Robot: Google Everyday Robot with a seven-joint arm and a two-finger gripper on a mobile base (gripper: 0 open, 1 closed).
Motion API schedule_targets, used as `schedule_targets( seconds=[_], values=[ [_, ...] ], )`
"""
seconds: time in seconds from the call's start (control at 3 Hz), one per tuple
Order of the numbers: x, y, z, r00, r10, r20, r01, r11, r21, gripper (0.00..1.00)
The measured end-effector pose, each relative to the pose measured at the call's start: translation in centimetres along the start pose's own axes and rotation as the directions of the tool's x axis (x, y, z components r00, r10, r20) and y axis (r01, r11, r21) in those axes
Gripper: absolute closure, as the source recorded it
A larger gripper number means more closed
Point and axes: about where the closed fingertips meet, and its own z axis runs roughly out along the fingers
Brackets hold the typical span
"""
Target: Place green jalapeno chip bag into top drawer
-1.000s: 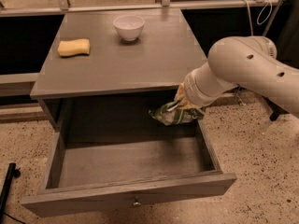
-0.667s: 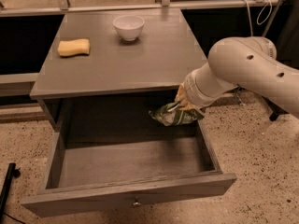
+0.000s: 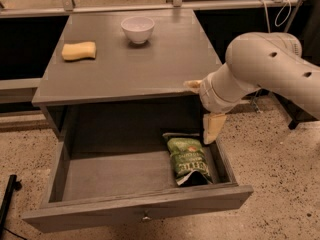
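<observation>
The green jalapeno chip bag [image 3: 188, 158] lies flat inside the top drawer [image 3: 125, 206], at its right end, white lettering up. The drawer is pulled out wide under the grey table. My gripper [image 3: 204, 109] hangs above the drawer's right side, just over the bag. Its fingers [image 3: 213, 128] are spread apart and hold nothing; one points down, the other sits near the table's edge. The white arm reaches in from the right.
On the grey table top [image 3: 125, 64] stand a white bowl [image 3: 137, 28] at the back and a yellow sponge [image 3: 79, 50] at the left. A black pole [image 3: 7, 199] leans at the lower left. Speckled floor surrounds the table.
The gripper let go of the green bag, which dropped into the drawer's right end. The gripper opened and rose a little.
</observation>
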Motion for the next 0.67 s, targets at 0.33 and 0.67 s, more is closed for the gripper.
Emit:
schedule_targets(
  seconds=[0.33,0.67],
  values=[
    [0.31,1.72,-5.26,1.000,0.020,-0.010,-0.020,0.9998,-0.005,0.00],
    [0.30,2.16,-6.17,1.000,0.027,-0.012,-0.027,0.9996,-0.008,0.00]
  ],
)
